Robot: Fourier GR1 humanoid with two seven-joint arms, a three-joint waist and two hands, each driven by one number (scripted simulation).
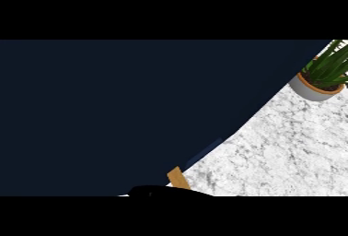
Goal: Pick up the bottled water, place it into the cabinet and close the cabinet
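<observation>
One hand (170, 191) shows as a black shape at the lower edge; which hand, and its finger state, cannot be told. Above and left of it, the dark cabinet door (122, 115) fills the view. Right of it lies the marble worktop (285, 152); a potted plant (323, 76) stands far upper right. The bottled water is hidden.

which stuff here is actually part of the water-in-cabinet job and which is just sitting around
Part of the job: the dark navy cabinet panel filling most of the view, with a wooden edge at its lower corner. No bottled water shows.

Just lying about: potted plant on the marble counter.
</observation>
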